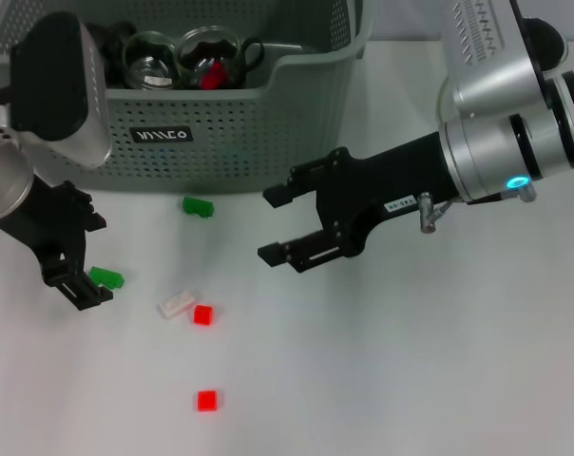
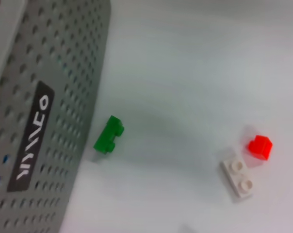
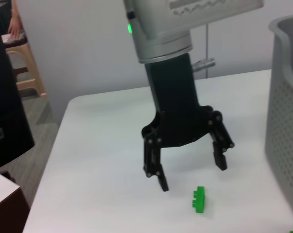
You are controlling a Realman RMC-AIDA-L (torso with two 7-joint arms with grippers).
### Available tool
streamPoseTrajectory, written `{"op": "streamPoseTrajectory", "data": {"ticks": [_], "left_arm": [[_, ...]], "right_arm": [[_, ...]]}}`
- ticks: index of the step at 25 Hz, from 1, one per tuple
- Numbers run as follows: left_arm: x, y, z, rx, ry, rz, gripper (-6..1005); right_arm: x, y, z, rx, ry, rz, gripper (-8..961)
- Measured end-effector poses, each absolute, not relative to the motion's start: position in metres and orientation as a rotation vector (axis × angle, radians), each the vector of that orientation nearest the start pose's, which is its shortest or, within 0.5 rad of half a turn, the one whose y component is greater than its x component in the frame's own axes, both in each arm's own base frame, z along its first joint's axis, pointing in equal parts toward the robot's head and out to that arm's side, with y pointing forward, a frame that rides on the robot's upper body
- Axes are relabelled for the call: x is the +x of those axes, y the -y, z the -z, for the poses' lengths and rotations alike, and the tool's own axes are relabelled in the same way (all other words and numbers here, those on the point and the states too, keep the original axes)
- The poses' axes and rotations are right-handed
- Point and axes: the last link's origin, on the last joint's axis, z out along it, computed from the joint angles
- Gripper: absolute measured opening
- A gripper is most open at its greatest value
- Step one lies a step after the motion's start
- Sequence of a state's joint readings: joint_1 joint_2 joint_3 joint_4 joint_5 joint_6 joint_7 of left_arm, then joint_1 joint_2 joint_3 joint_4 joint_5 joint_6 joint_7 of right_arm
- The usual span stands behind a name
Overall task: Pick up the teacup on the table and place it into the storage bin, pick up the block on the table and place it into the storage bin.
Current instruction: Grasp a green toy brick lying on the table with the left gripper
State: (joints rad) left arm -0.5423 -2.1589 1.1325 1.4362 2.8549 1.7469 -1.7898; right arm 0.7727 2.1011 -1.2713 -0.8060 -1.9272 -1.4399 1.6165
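Observation:
The grey-green storage bin [image 1: 249,123] stands at the back left, its label facing me. Two glass teacups [image 1: 152,59] lie inside it beside a red piece [image 1: 209,76]. My left gripper [image 1: 78,285] is open, low over the table at the left, with a green block [image 1: 106,277] right by its fingertips. The right wrist view shows this gripper [image 3: 192,174] from the side, fingers spread, the green block [image 3: 199,199] just below it. My right gripper [image 1: 270,225] hangs open and empty in front of the bin's right half.
More blocks lie on the white table: a second green one [image 1: 198,205] near the bin wall, a white one [image 1: 177,304] touching a red one [image 1: 202,314], and another red one [image 1: 206,400] nearer me. The left wrist view shows the bin wall [image 2: 49,121].

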Motion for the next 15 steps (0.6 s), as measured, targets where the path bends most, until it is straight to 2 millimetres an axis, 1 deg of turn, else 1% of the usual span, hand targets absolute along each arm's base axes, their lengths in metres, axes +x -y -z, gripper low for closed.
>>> {"op": "streamPoseTrajectory", "data": {"ticks": [3,7,10,15], "left_arm": [[-0.226,-0.331,-0.035,-2.804,0.208,-0.837,916],[-0.230,-0.330,-0.026,-2.819,0.140,-0.863,914],[-0.234,-0.330,-0.019,-2.847,0.122,-0.892,912],[-0.237,-0.333,-0.013,-2.868,0.115,-0.908,909]], "right_arm": [[0.131,-0.359,0.066,-3.142,-0.182,-0.351,772],[0.133,-0.360,0.069,-3.137,-0.214,-0.360,772],[0.132,-0.361,0.070,-3.126,-0.233,-0.381,772],[0.132,-0.360,0.073,-3.127,-0.261,-0.403,772]]}}
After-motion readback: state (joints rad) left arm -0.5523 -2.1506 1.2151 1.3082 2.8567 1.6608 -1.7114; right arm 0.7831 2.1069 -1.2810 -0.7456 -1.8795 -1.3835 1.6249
